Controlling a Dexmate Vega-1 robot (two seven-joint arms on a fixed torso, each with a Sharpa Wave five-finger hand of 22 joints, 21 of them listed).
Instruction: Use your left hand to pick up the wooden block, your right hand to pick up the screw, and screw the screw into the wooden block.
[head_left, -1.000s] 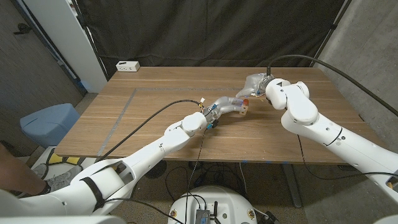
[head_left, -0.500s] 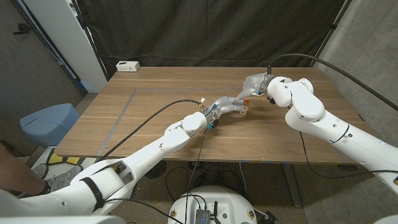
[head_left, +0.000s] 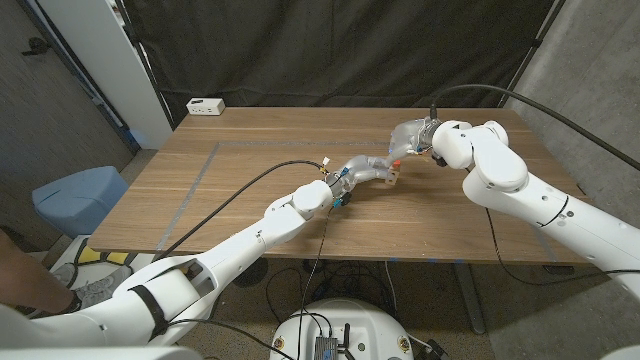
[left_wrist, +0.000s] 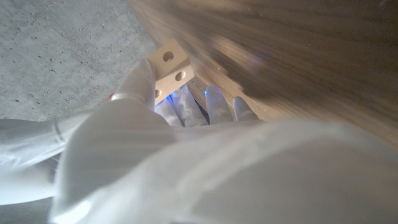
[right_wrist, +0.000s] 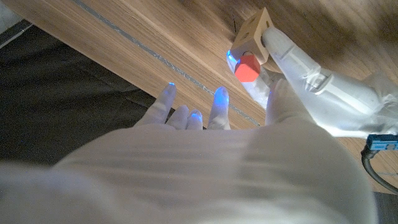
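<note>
The pale wooden block (head_left: 392, 177) is held just above the table's middle right by my left hand (head_left: 368, 170). In the left wrist view the block (left_wrist: 169, 65) shows two holes on one face, and the fingers (left_wrist: 185, 104) grip it from below. The screw (right_wrist: 247, 67), red-capped, sticks into the block (right_wrist: 254, 30) beside my left hand (right_wrist: 311, 78). My right hand (head_left: 408, 133) hovers just behind the block. Its fingers (right_wrist: 217, 102) are spread and hold nothing, a short way from the screw.
A white power strip (head_left: 205, 105) lies at the table's back left corner. A grey tape line (head_left: 195, 185) runs along the left part of the table (head_left: 280, 135). A black cable (head_left: 245, 188) crosses to my left wrist. A blue bin (head_left: 75, 195) stands on the floor.
My right forearm and elbow have swung slightly to the right and up. The right hand stays near the block. My left hand and the block have not moved.
</note>
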